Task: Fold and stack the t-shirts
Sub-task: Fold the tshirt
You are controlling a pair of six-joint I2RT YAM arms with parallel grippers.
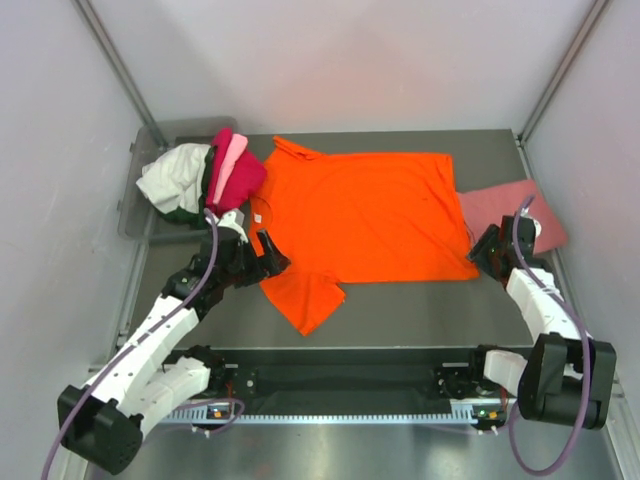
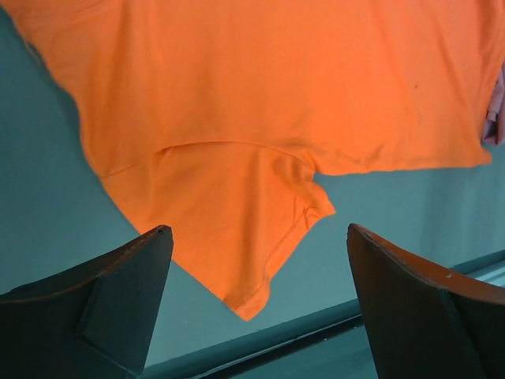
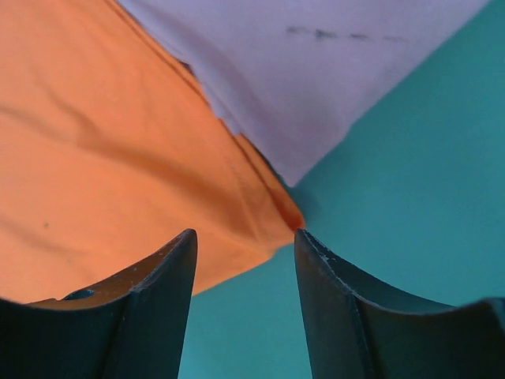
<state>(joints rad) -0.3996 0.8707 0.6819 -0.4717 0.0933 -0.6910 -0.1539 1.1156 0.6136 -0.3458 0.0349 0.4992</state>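
The step in hand looks like the first fold of the orange t-shirt, which lies flat mid-desk. At its 7 o'clock the left fingers gape wide over the near sleeve, holding nothing. At 4 o'clock the right fingers stand apart astride the hem corner, not yet pinching. The next move calls for nipping both and carrying them toward 12. Bare desk lies nearside. The salmon-pink shirt touches at 3, and the heaped shirts crowd 10.

left arm and right arm reach forward — left jaws wide, right jaws narrower.
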